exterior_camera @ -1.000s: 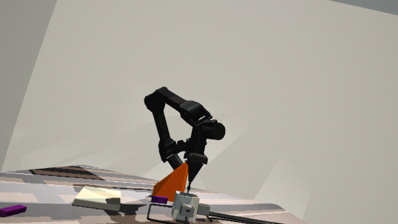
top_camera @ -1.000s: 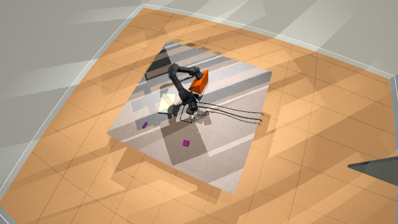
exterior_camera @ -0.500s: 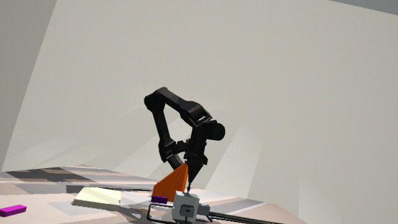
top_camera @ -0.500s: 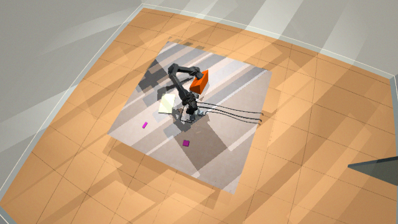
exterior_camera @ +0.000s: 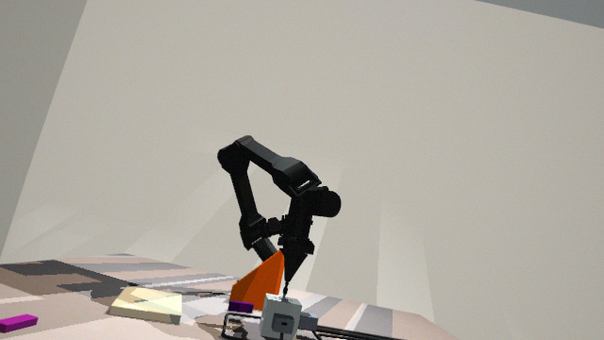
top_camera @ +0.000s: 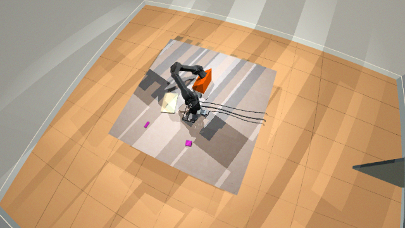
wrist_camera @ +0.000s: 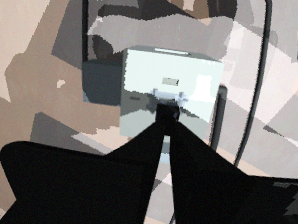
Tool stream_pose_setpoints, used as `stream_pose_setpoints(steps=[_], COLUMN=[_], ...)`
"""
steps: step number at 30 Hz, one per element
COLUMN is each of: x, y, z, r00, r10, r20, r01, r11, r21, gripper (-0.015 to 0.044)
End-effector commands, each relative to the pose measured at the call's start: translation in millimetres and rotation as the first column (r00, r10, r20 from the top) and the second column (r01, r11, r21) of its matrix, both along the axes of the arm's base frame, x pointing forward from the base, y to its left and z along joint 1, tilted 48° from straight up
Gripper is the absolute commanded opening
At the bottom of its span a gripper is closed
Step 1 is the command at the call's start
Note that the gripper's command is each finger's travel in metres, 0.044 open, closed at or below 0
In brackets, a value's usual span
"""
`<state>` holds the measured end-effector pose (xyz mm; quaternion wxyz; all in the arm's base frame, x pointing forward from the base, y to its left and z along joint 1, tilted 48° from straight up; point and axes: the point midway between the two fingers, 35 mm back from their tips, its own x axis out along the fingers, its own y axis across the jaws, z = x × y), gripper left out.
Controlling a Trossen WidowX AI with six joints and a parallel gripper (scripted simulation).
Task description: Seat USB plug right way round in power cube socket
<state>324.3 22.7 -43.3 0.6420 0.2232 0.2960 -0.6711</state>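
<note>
The pale power cube (exterior_camera: 268, 309) (wrist_camera: 142, 75) stands on the table, mostly hidden under the arm in the top view. My gripper (exterior_camera: 286, 284) (wrist_camera: 167, 127) is over its top face, pointing down, shut on the USB plug (exterior_camera: 285, 293). The plug is a small dark piece at the fingertips, upright at the cube's top. In the wrist view a grey-blue shape lies just beyond the fingertips, and a small slot (wrist_camera: 170, 81) shows farther across the top face. How deep the plug sits, and which way round it is, I cannot tell.
A grey block (exterior_camera: 309, 321) (wrist_camera: 101, 82) juts from the cube's side. Black cables (top_camera: 234, 111) run across the table. An orange wedge (top_camera: 204, 83) (exterior_camera: 261, 283) and a cream slab (top_camera: 169, 102) (exterior_camera: 146, 304) stand near the arm. Magenta blocks (top_camera: 147, 124) (top_camera: 188, 143) lie farther off.
</note>
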Motion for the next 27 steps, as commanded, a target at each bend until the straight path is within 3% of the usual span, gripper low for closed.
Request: stream_pose_setpoints(steps=[1,27], x=[0.1,-0.1], y=[-0.8,-3.1], z=[-0.7,-2.8], r00=[1.0,1.0], r10=[0.004,0.004], r20=[-0.001,-0.001], r01=[-0.004,-0.004], r11=[1.0,1.0], r21=[-0.003,-0.003], gripper=[0.0,0.0])
